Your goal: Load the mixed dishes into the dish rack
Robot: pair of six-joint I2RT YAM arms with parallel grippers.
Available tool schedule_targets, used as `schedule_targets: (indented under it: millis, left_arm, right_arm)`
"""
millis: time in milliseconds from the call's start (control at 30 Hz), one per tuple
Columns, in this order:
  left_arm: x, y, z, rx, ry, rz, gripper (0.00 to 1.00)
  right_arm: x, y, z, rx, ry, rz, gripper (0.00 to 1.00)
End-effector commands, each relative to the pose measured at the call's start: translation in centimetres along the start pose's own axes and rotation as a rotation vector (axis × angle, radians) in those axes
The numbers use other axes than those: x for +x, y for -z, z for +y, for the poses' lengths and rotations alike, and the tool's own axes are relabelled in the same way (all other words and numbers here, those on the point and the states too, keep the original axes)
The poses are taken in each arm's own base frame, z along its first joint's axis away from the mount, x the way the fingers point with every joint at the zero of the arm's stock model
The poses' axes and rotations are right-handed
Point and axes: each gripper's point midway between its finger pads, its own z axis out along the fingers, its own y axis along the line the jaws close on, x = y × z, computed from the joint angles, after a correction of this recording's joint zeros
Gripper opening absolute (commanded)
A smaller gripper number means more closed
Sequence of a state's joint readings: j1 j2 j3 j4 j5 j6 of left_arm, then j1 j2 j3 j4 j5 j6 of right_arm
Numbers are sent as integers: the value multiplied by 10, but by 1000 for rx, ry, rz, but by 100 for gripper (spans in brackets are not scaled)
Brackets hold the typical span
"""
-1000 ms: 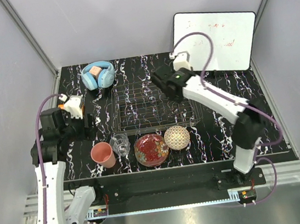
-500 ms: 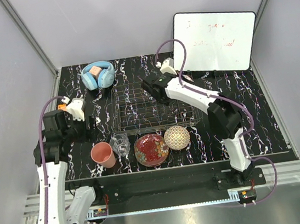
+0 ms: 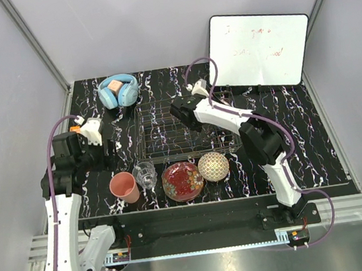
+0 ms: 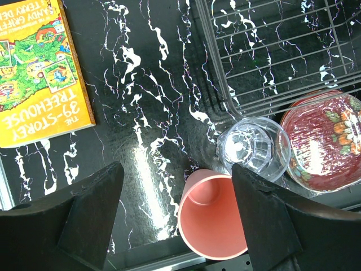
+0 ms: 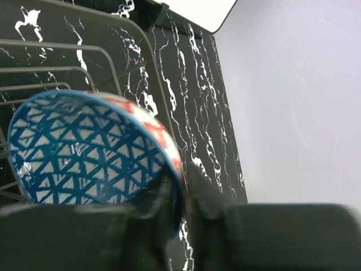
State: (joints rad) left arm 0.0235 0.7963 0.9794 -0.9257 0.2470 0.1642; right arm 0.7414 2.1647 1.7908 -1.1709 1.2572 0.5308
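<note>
My right gripper (image 3: 181, 114) hangs over the dish rack (image 3: 170, 151), shut on the rim of the blue patterned bowl (image 5: 84, 152); one finger is inside the rim and one outside, with rack wires (image 5: 84, 51) behind the bowl. My left gripper (image 3: 106, 152) is open and empty above the salmon-pink cup (image 3: 124, 186). In the left wrist view the cup (image 4: 217, 214) stands between the open fingers (image 4: 101, 192), with the clear tumbler (image 4: 254, 148) and the red floral plate (image 4: 327, 141) to its right. The tumbler (image 3: 145, 173), plate (image 3: 182, 180) and cream lattice bowl (image 3: 213, 166) stand in a row in front of the rack.
Blue headphones (image 3: 118, 90) lie at the back left. A whiteboard (image 3: 260, 48) leans at the back right. A yellow book (image 4: 39, 73) lies on the black marbled table left of the rack, under my left arm.
My right arm has come down lower over the rack, carrying the bowl. The left arm has barely moved.
</note>
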Motion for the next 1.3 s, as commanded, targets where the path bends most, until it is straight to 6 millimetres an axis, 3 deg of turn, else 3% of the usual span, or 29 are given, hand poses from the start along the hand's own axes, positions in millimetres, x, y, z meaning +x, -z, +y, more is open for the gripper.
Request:
schedule_targets:
  millis: [0, 33, 67, 167, 200, 367, 433, 533, 567, 633, 667, 700, 733, 767, 867, 1000, 1133, 1267]
  left_arm:
    - [-24, 6, 4, -21, -17, -79, 81]
    - [-23, 5, 4, -21, -13, -73, 81]
    - [-23, 5, 4, -18, -13, -73, 81]
    - [-23, 5, 3, -17, -9, -73, 81]
    - [-22, 5, 3, -17, -7, -73, 81]
    - [-24, 7, 6, -31, -6, -77, 81]
    - [-25, 8, 6, -33, -10, -81, 81]
    - [-24, 7, 7, -41, -14, -79, 81]
    - [-25, 7, 8, -43, -15, -80, 81]
    - [-25, 7, 8, -44, -13, -75, 81]
    - [-25, 7, 9, -47, -15, -76, 81]
    - [-26, 7, 9, -47, -14, -76, 81]
    - [-25, 6, 9, -43, -14, -71, 81]
    - [-26, 6, 9, -45, -13, -72, 81]
    - [-26, 4, 8, -37, -10, -70, 81]
    - [-29, 3, 7, -30, -3, -71, 81]
    - [-31, 5, 7, -34, 2, -77, 81]
    - [-31, 7, 8, -44, -6, -89, 81]
  right_arm:
    - [-3, 6, 0, -4, -37, -16, 30]
    - [-3, 7, 1, -7, -45, -18, 37]
    - [-2, 7, 1, -5, -47, -18, 49]
    - [-3, 12, -4, -8, -62, -27, 61]
    - [-4, 14, -9, -15, -81, -28, 70]
    - [-2, 37, -41, -122, -244, 32, 81]
    - [3, 47, -49, -177, -298, 53, 91]
    - [18, 72, -53, -374, -397, 121, 89]
    - [36, 88, -54, -498, -423, 169, 88]
    - [41, 107, -46, -663, -490, 189, 87]
    - [63, 126, -40, -803, -483, 242, 86]
    - [64, 136, -34, -884, -524, 251, 85]
    - [84, 142, -34, -939, -529, 275, 81]
    - [91, 157, -29, -1032, -527, 303, 81]
    - [108, 172, -26, -1160, -544, 297, 78]
    - [127, 177, -14, -1228, -563, 321, 75]
    - [148, 168, 12, -1199, -543, 379, 71]
    - [155, 158, 33, -1181, -536, 377, 70]
